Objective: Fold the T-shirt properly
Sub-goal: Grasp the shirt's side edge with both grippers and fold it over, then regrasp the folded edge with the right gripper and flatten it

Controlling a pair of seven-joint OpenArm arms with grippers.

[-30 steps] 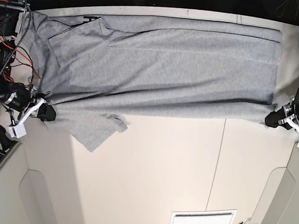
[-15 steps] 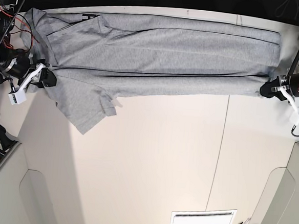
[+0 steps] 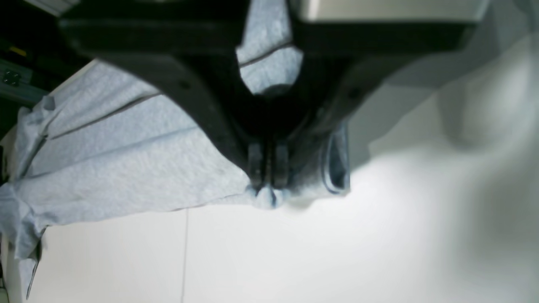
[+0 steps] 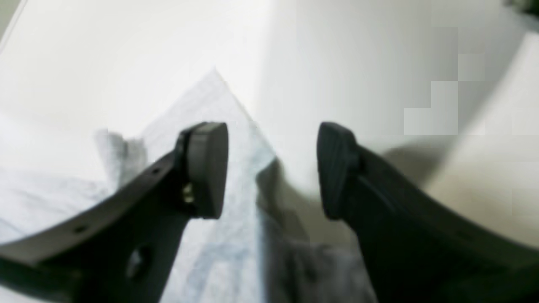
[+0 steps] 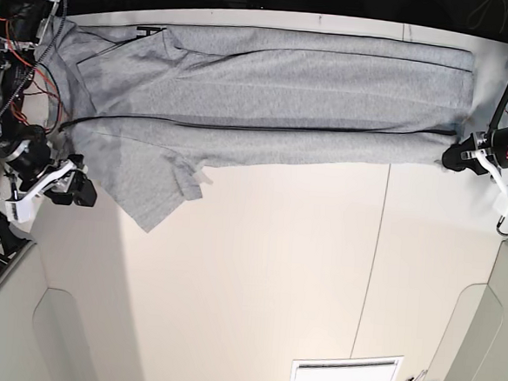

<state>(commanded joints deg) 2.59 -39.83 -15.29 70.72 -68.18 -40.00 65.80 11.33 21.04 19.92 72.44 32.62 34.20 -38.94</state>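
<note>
Let go at the right fingers, now parted near the loose sleeve; left fingers still pinching the grey T-shirt, spread across the far part of the table. Probably needs regrasping to tuck that sleeve in

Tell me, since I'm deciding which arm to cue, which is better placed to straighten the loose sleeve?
Probably the right: its open fingers hover by the sleeve, while the left fingers pinch the shirt's opposite end.
</note>
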